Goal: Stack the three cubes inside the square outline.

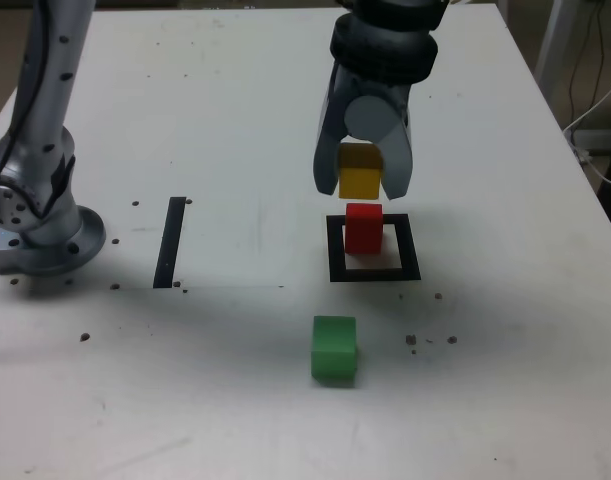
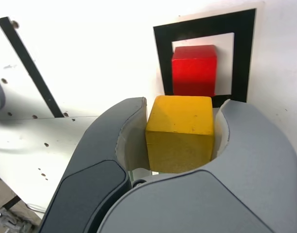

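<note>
Yellow cube [image 1: 360,176], smooth and square, is squeezed tight in the grey gripper [image 1: 362,183], up over the red cube [image 1: 363,227] inside the black square outline [image 1: 374,272]. The green cube [image 1: 334,348] sits on the white table [image 1: 235,120].

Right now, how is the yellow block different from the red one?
The yellow cube is up in the air, pinched in the gripper; the red cube sits on the table by itself. The red cube is inside the square outline; the yellow cube hangs above it, near its far edge. They look the same size and shape.
</note>
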